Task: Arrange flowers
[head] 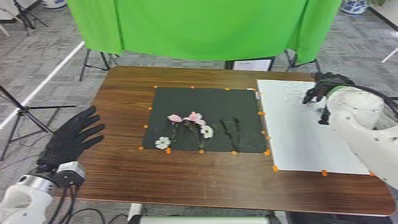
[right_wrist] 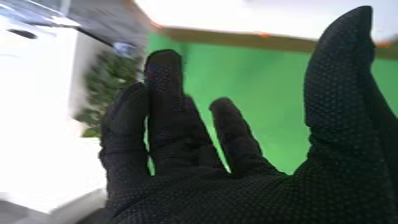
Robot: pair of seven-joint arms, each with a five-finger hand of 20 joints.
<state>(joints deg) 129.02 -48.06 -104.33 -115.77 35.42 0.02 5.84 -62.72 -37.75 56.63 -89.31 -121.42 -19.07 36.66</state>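
In the head view, pink flowers (head: 194, 118) and white flowers (head: 163, 143) with dark stems lie on the black mat (head: 213, 95), left of its middle. Two dark stems (head: 235, 134) lie to their right. My right hand (head: 329, 86) is over the far right part of the white board (head: 284, 115), apart from the flowers. In the right wrist view the right hand (right_wrist: 222, 192) has its fingers extended and holds nothing. Off the table's left edge, my left hand (head: 69, 137) is open with spread fingers.
Orange clips (head: 275, 168) line the edges of the mat and board on the brown table (head: 204, 185). A green cloth (head: 204, 30) hangs beyond the far edge. A tripod (head: 27, 110) stands on the floor at the left.
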